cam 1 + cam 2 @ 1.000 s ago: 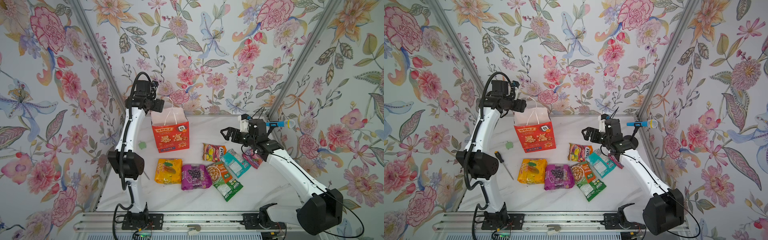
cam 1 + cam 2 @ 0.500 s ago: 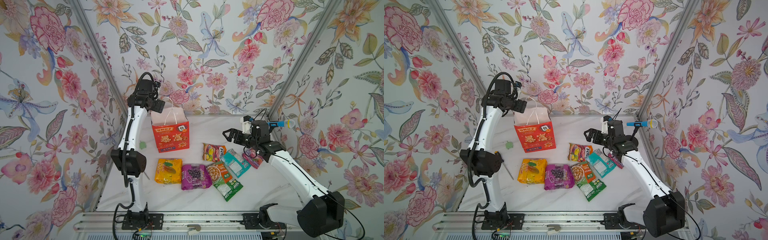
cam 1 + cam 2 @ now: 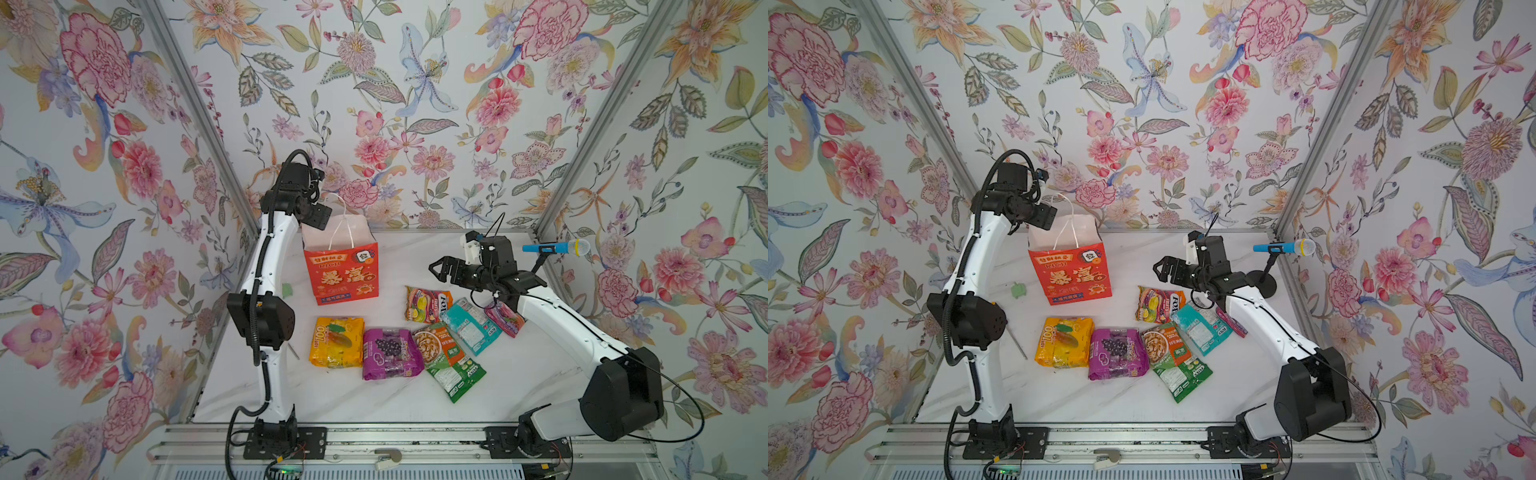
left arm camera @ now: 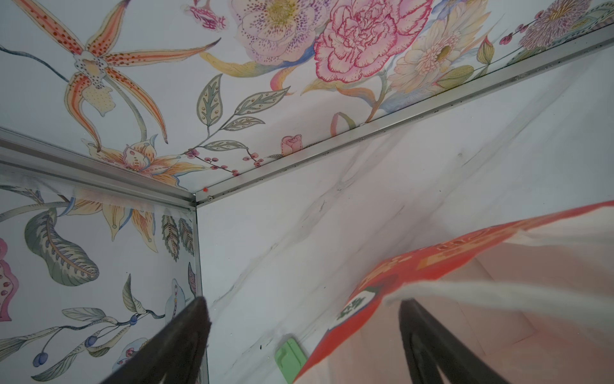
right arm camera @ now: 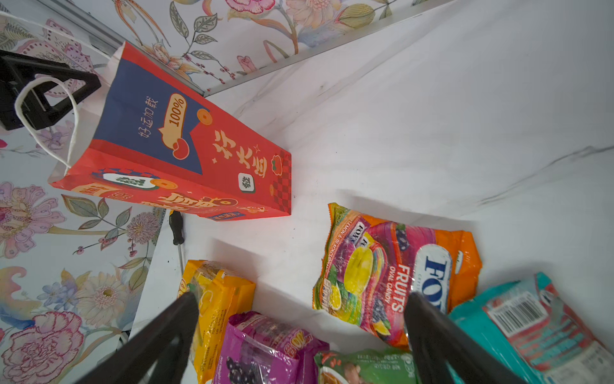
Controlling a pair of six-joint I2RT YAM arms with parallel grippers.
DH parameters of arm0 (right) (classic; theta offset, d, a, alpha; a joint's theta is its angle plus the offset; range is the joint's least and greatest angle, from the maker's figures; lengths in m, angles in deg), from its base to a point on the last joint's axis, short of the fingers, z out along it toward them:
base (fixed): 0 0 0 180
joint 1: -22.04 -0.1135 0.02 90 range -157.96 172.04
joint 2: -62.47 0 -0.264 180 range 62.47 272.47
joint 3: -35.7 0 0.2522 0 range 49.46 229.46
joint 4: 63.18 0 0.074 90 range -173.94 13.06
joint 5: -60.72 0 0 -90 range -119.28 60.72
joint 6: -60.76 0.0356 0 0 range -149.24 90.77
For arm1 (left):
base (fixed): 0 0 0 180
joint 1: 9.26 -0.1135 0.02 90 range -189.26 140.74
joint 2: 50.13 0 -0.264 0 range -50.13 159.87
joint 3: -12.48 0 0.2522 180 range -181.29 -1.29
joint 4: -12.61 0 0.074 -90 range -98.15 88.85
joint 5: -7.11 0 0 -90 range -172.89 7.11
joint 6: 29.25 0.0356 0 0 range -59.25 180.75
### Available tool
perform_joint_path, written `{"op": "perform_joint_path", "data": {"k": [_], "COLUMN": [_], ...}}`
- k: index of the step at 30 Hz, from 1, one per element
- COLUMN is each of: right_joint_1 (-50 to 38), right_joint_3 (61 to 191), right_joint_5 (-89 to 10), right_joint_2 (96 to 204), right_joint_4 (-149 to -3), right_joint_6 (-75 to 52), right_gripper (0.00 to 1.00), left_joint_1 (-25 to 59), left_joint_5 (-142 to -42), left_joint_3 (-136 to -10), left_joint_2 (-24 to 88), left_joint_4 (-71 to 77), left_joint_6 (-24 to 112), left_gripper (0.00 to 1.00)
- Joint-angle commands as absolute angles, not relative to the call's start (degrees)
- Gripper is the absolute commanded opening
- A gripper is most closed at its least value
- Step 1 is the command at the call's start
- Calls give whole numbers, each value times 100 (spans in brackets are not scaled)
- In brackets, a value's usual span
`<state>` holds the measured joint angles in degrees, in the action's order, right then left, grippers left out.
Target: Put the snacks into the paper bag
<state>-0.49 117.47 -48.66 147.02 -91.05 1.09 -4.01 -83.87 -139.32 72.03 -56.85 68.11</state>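
Left hand gaping at bag rim, empty; right hand hovering wide open, empty; best pinching fruit packet's crimped edge.

Robot data-collection cell, not a home. Staged booth of floral wall panels on aluminium frame posts. White marble-look tabletop beneath the right gripper. Blue microphone on a stand behind that gripper, by the side wall. White arms bolted to a slotted rail at the near edge.
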Motion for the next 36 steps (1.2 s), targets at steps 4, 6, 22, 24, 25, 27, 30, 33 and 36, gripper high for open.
{"op": "perform_joint_path", "data": {"k": [4,6,22,24,25,27,30,33,36], "right_joint_1": [-252,-283,-257,-242,-240,-222,-196,-169,-152], "right_joint_3": [12305,12330,12214,12221,12215,12206,12168,12151,12135], "right_joint_5": [-5053,-5063,-5117,-5140,-5143,-5165,-5178,-5204,-5227], "right_joint_2": [15113,15165,15168,15185,15190,15185,15185,15185,15185], "right_joint_4": [-8861,-8851,-8802,-8795,-8797,-8772,-8757,-8739,-8714], "right_joint_6": [152,150,119,118,113,109,114,112,117], "right_gripper": [98,98,98,98,98,98,98,98,98], "left_joint_1": [-596,-592,-627,-645,-644,-649,-654,-656,-650], "left_joint_5": [-8738,-8922,-9269,-9274,-9289,-9355,-9382,-9337,-9352], "left_joint_3": [-14077,-14068,-13836,-13781,-13734,-13625,-13442,-13254,-13155], "left_joint_2": [7388,7413,7314,7254,7209,7115,6974,6850,6743], "left_joint_4": [-5746,-5774,-5897,-5898,-5898,-5892,-5880,-5855,-5826], "left_joint_6": [6901,6903,6938,6915,6883,6863,6842,6839,6839], "left_gripper": [90,89,50,44,43,40,34,29,22]}}
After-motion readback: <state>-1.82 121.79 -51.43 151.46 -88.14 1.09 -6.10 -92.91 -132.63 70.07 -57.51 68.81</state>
